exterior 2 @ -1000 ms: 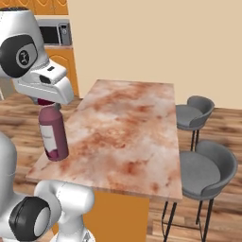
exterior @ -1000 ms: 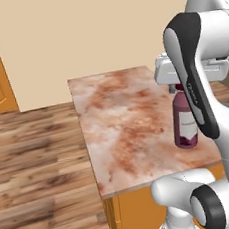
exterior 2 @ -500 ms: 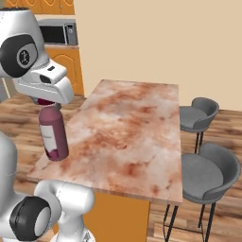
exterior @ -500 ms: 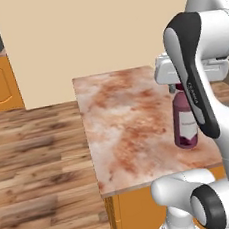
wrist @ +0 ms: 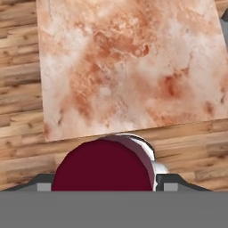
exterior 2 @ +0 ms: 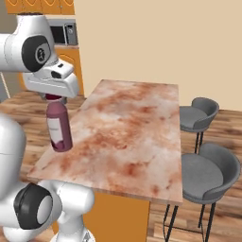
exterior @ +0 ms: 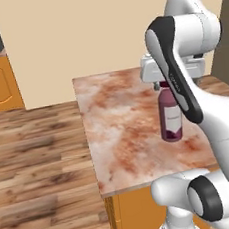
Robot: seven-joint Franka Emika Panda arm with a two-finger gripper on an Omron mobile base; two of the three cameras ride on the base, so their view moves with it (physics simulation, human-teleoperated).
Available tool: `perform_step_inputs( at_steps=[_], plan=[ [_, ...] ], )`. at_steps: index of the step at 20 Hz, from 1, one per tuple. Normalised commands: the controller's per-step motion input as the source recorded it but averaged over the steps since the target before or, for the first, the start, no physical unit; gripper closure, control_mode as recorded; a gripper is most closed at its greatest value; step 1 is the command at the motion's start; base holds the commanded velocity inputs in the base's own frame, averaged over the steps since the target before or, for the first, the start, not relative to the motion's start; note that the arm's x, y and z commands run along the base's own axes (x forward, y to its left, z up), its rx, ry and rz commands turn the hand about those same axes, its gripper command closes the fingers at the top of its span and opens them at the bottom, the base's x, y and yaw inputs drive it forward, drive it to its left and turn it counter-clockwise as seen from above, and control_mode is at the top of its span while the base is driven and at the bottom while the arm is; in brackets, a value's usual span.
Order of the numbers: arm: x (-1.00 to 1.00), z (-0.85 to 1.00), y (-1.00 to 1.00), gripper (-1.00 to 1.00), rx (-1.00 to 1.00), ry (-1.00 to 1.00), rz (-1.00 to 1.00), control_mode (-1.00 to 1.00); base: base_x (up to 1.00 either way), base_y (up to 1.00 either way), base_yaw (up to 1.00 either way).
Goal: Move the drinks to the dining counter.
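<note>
Bottle [exterior: 170,119] hangs upright directly under the gripper [wrist: 103,181], jaws pinching its neck, above the near end of the dining counter [exterior 2: 132,127].

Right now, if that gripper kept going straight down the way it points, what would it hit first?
The gripper would first meet the counter with the dark maroon bottle directly beneath it; its red cap already sits between the fingers, probably held.
</note>
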Motion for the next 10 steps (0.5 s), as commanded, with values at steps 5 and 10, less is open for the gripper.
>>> perform_step_inputs(
  at_steps=[5, 10],
  plan=[
    [0.46, -0.32, 0.03, 1.00, 0.03, 0.00, 0.00, -1.00, 0.00, 0.00, 0.00],
    [0.54, -0.35, 0.02, 1.00, 0.01, 0.00, 0.00, -1.00, 0.00, 0.00, 0.00]
  ],
)
